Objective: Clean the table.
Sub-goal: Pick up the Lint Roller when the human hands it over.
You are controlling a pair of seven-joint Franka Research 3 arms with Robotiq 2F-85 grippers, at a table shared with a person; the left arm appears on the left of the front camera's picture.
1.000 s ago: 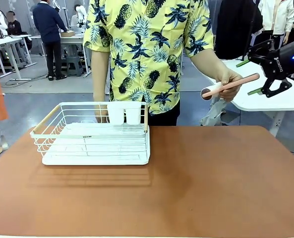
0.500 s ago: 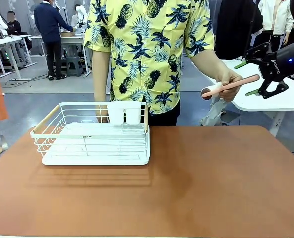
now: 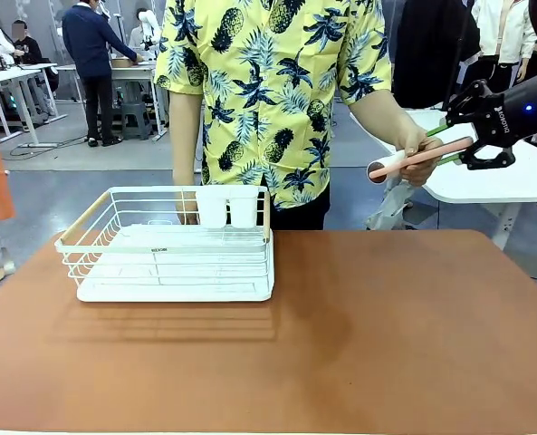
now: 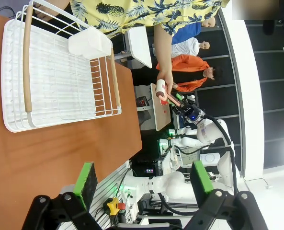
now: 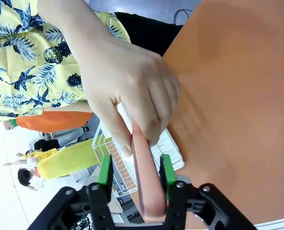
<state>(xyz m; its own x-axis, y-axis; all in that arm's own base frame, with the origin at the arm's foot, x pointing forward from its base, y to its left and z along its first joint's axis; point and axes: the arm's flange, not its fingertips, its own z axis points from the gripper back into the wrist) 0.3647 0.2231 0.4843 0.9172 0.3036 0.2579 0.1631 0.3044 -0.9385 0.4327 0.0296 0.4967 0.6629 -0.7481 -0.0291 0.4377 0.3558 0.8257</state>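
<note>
Bench [image 3: 340, 344]: reddish-brown top spanning the front view from the near edge to the person at the far side. Most of the surface is bare. It also shows in the left wrist view [image 4: 60, 143] and the right wrist view [image 5: 228, 96].

White wire rack [image 3: 173, 249] sits on the bench's left half, toward the far edge, with a wooden bar along each short side. A white holder [image 3: 227, 207] stands in its far right corner. It could be two cups or one divided caddy, hard to tell from here.

Person's hand [image 3: 419, 149] is off the bench's far right corner and above it, gripping a lint roller [image 3: 422, 156]. The pink handle points at the right arm, and the white roll end points back toward the person.

Right gripper [image 3: 449, 143]: jaws narrow, straddling the free end of the handle. In the wrist view [image 5: 135, 167] one green pad looks to be against the handle [image 5: 149, 191], while the other shows a gap, so it has no full clamp. The hand [image 5: 127, 81] holds the handle just ahead of the pads.

Left gripper [image 4: 142, 179]: jaws wide with nothing between them, hovering above the bench, rack [image 4: 51, 81] ahead of it.
</note>
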